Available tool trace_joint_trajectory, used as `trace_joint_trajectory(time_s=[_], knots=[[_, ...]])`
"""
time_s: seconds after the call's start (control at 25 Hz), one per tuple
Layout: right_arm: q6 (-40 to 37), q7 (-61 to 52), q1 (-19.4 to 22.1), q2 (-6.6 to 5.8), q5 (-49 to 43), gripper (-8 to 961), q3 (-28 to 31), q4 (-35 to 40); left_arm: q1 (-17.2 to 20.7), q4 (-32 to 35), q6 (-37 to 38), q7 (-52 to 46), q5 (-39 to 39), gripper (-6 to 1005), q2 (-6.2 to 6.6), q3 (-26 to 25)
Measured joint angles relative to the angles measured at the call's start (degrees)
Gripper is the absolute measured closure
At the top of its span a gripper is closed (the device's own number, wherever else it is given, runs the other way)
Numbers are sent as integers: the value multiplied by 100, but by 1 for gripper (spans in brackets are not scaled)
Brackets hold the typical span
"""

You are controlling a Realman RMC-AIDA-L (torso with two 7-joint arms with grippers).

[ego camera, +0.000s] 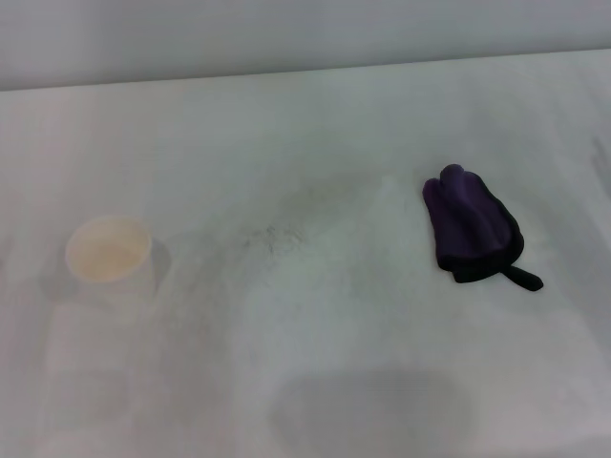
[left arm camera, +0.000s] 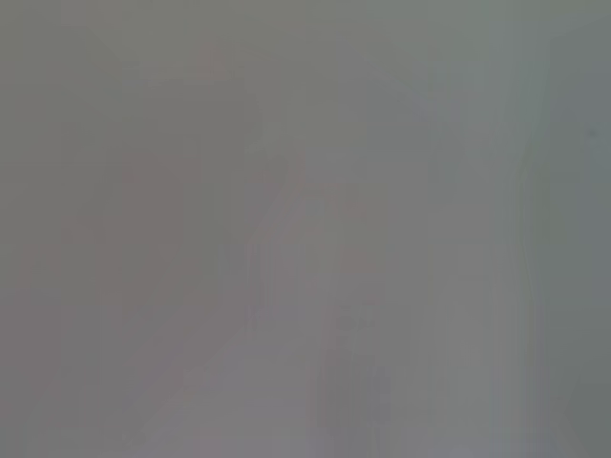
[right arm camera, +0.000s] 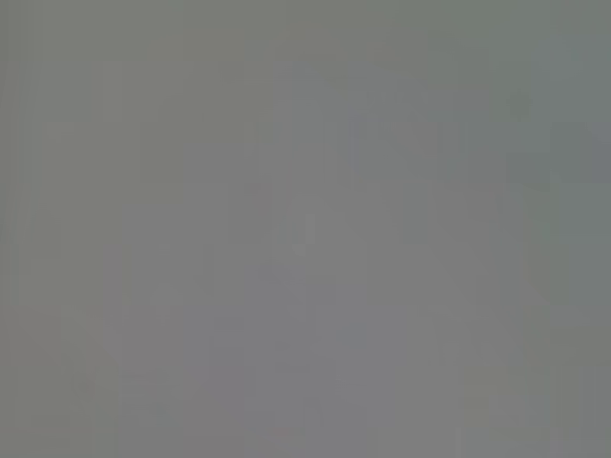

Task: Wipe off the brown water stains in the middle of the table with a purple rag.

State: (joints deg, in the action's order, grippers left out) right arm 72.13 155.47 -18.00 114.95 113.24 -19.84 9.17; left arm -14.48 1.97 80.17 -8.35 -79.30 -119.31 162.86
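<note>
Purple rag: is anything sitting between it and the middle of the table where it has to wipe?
Nothing visible does. The purple rag lies on the table, with bare tabletop between it and the faint smudge mid-table. The cup stands beyond that.

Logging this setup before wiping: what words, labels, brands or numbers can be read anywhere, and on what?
None: no text is readable in any view.
The purple rag: no label or tag visible.
The white paper cup: plain, no print.
The table: only a faint smudge, no markings.
Both wrist views show nothing legible.
</note>
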Motion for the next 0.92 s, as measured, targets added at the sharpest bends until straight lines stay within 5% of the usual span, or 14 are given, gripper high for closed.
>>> trace_joint_trajectory(time_s=[0.24, 0.92], knots=[[71, 677, 1, 1, 432, 278, 46, -305, -10, 133, 25, 0, -41, 106, -5, 0], [-89, 765, -53, 1, 448, 198, 69, -372, -51, 155, -31, 0, -8, 106, -4, 9]])
